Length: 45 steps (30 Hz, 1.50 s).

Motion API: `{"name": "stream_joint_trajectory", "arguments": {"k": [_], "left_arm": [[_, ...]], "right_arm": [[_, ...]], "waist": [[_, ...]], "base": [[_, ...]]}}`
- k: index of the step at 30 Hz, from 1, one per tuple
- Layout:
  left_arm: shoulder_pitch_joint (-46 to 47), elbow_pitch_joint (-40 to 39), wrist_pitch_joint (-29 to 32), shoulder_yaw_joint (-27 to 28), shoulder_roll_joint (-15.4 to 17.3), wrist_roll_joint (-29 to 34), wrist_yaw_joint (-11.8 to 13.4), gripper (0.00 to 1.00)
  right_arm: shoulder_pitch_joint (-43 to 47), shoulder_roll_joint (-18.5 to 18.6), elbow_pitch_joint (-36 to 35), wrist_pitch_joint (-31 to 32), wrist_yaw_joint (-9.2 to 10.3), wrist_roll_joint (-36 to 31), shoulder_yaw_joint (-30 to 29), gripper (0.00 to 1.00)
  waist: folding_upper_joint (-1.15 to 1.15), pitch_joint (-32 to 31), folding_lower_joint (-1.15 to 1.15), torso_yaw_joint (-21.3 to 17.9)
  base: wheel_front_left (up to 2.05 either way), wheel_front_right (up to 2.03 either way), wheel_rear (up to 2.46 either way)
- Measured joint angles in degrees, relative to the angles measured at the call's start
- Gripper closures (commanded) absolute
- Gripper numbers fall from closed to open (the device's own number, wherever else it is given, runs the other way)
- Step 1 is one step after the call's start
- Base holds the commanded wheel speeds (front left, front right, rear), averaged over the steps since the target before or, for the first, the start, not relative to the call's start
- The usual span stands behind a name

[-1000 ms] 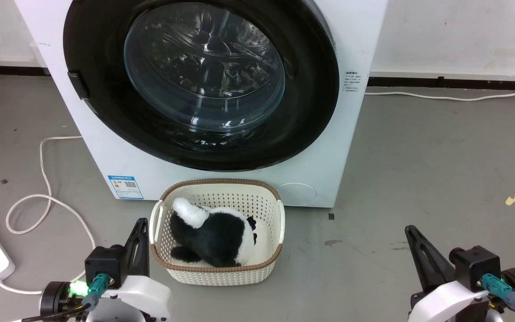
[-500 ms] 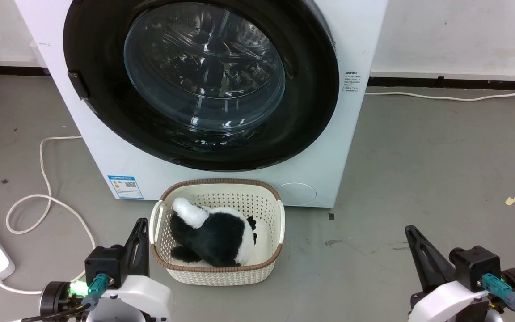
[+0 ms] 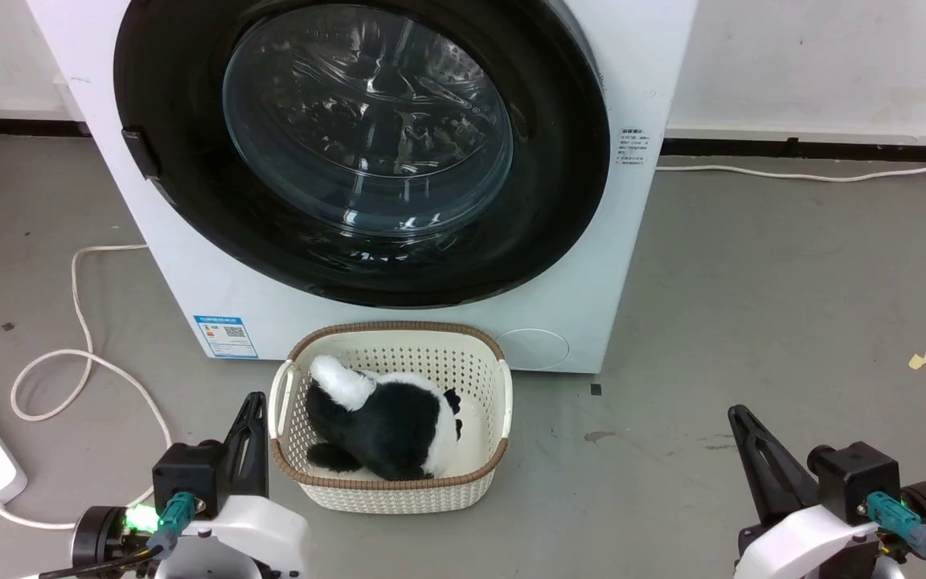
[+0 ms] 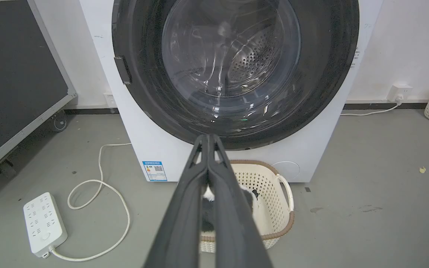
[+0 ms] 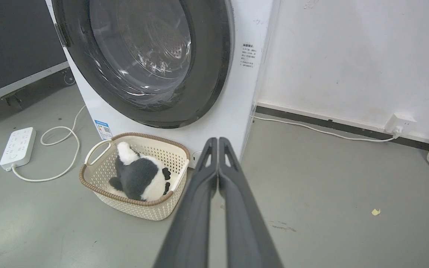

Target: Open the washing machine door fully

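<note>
Your left tool (image 4: 207, 138) and right tool (image 5: 218, 140), fingers pressed together and empty, hang low over the floor, unmoved in the last second. Beyond a cream perforated basket (image 3: 395, 328), the round glossy black washing machine door (image 3: 362, 137) sits closed on the white front-loading washing machine (image 3: 592, 305). Opening has not begun.

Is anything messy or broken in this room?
Nothing looks broken. A small yellow scrap lies on the grey floor right of the washing machine, and a white cord loops loose on its left. The washing machine door is shut.
</note>
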<state>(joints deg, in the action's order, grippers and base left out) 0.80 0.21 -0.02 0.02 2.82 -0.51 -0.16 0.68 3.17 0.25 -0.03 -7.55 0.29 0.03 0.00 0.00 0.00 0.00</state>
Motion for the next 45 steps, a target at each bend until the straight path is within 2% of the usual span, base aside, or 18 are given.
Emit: {"name": "stream_joint_trajectory", "arguments": {"k": [45], "left_arm": [[0.0,0.0,0.0,0.0,0.0,0.0,0.0,1.0]], "right_arm": [[0.0,0.0,0.0,0.0,0.0,0.0,0.0,1.0]], "waist": [[0.0,0.0,0.0,0.0]], "base": [[0.0,0.0,0.0]]}}
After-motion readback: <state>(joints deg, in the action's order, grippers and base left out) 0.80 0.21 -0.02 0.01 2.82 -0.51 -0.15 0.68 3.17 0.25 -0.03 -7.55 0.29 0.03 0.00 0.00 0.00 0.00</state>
